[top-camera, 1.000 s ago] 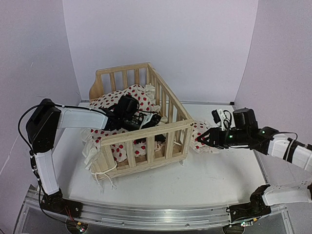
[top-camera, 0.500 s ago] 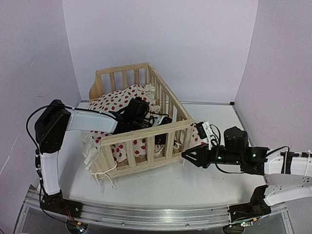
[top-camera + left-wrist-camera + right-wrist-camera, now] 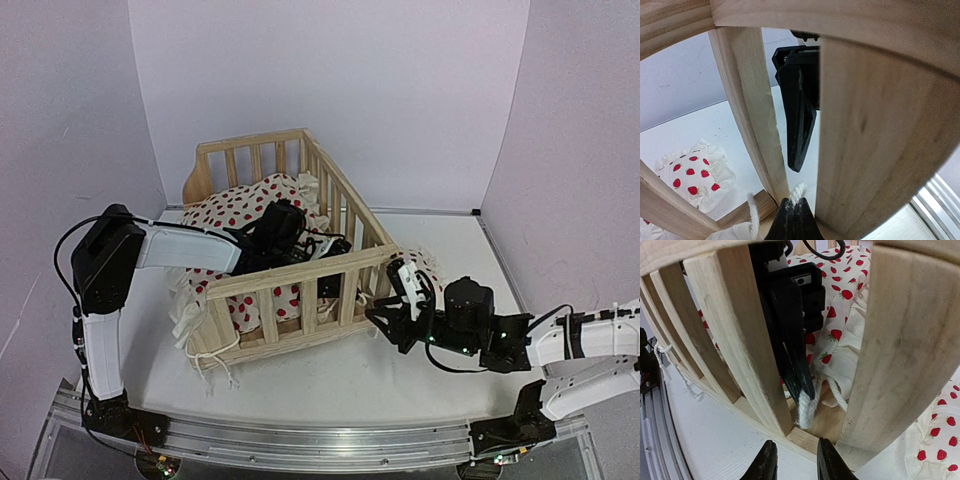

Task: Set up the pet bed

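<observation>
Both arms have white boxy links and black joint housings. On the left arm (image 3: 100, 350) a thin black cable loops out at 9 o'clock. The right arm (image 3: 600, 332) carries small green lights. The left tool (image 3: 794, 220) and the right tool (image 3: 792, 462) have black, tapered fingers.

cushion (image 3: 225, 212) in pet bed (image 3: 300, 271), pillow (image 3: 692, 170) right

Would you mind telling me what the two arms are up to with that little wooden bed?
The left gripper is inside the pet bed, shut on a tie string of the red-dotted cushion. It holds the string in the gap between a slat and the near right corner post. The right gripper sits just outside that gap, jaws open and empty, apparently to take the string. A small matching pillow lies outside the frame.
</observation>
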`<action>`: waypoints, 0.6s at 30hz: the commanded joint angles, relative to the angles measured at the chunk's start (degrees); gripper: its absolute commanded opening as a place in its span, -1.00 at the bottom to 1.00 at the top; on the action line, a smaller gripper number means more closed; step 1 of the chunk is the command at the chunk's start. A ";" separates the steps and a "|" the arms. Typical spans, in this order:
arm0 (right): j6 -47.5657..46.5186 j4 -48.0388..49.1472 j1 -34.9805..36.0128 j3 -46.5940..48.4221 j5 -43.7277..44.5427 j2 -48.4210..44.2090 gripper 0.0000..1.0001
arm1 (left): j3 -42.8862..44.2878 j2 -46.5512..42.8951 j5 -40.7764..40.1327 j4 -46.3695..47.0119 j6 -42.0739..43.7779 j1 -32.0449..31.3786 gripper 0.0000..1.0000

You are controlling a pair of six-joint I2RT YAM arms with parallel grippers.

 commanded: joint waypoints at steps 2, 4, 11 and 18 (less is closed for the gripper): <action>-3.87 8.48 0.46 0.20 4.09 1.67 -0.39 | 2.20 -0.26 4.61 2.62 0.05 -0.64 -1.00; -4.22 9.20 0.44 0.33 4.28 2.28 -0.35 | 2.13 -0.24 5.05 2.62 -0.01 -0.64 -1.00; -3.83 12.33 0.51 1.45 5.08 5.70 -0.38 | 2.06 -0.60 5.82 2.64 -0.45 -0.94 -1.00; -3.16 13.84 0.43 1.47 4.61 5.23 -0.64 | 0.89 -1.78 6.45 2.67 -0.67 -0.99 -1.00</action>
